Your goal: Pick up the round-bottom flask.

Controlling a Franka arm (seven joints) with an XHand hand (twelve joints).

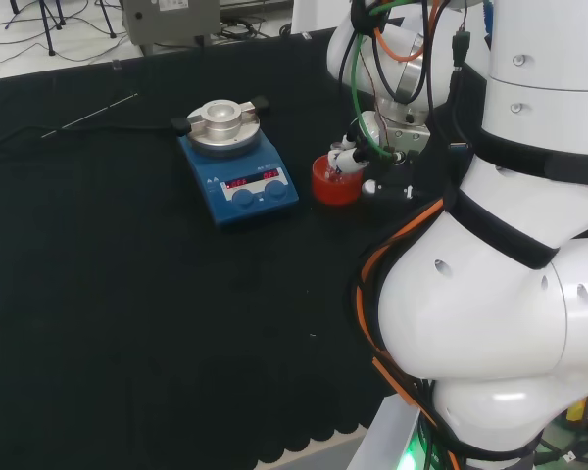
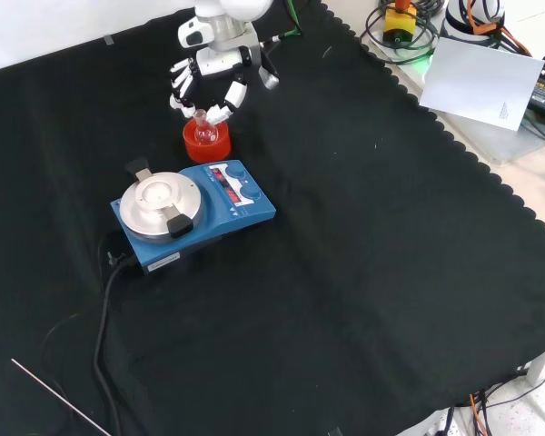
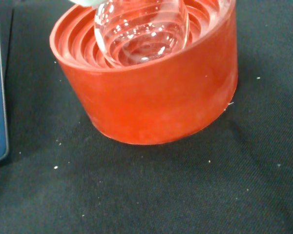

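Round-bottom flask [image 3: 141, 34] sits in the red ribbed stand [image 3: 151, 97] — clear glass bulb nested in the stand's rings, seen close in the wrist view. In the front view the flask [image 2: 202, 129] stands upright with its neck up, stand [image 2: 205, 145] on the black cloth of the worktop [image 2: 363, 272], just beyond the blue stirrer plate [image 2: 193, 213] and near its control end. The hand [image 2: 213, 77] comes in from the top of that view, fingers [image 2: 233, 95] spread and curved down around the flask's neck, fingertips close beside it; contact with the glass cannot be told, and the bulb rests in the stand. In the head view the stand [image 1: 335, 182] is right of the stirrer plate [image 1: 238, 176], with the hand [image 1: 358, 147] just over it, partly behind the arm's white links. The plate has a round metal top, and its black cable [image 2: 102, 336] runs toward the near edge of the front view. A thin rod [image 2: 59, 398] lies on the cloth at the near left of the front view.
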